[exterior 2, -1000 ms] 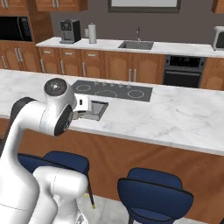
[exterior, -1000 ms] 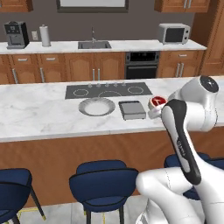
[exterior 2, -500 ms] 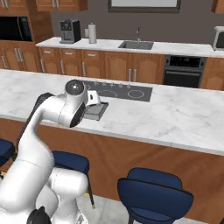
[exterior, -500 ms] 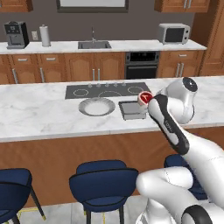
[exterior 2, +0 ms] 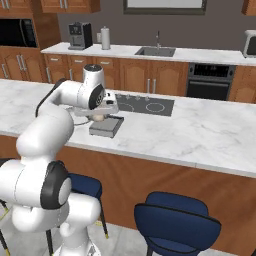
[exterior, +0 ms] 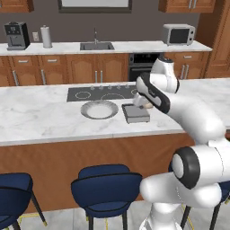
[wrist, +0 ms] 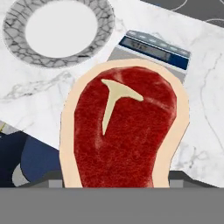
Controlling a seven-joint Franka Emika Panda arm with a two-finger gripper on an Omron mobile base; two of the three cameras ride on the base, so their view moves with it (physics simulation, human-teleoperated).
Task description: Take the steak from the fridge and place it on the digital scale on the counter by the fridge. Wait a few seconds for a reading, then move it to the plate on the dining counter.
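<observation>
The steak (wrist: 124,131) is being pinched between the fingers of the gripper (wrist: 117,183), whose jaws are being pressed against its lower end; the red face with its pale T-shaped bone mark is being turned toward the hand camera. It is being carried clear of the marble, so that it can be lowered flat rather than dragged across the dining counter (exterior: 36,117).

Directly beyond the held meat, the digital scale (wrist: 154,48) is being kept in line with the tool, its display strip being seen past the steak's far edge. In the left base view the gripper (exterior: 146,105) is being held just above the scale (exterior: 135,114), which suggests the weighing step is the one in hand. The plate (wrist: 59,28) is lying off to one side of the tool, beside the scale and apart from it, and is being left bare for the later transfer.

The arm is being bent sharply at the elbow, with the forearm being reached forward over the counter and the wrist being tipped downward. In the right base view the gripper (exterior 2: 100,116) is being poised over the scale (exterior 2: 106,127).
</observation>
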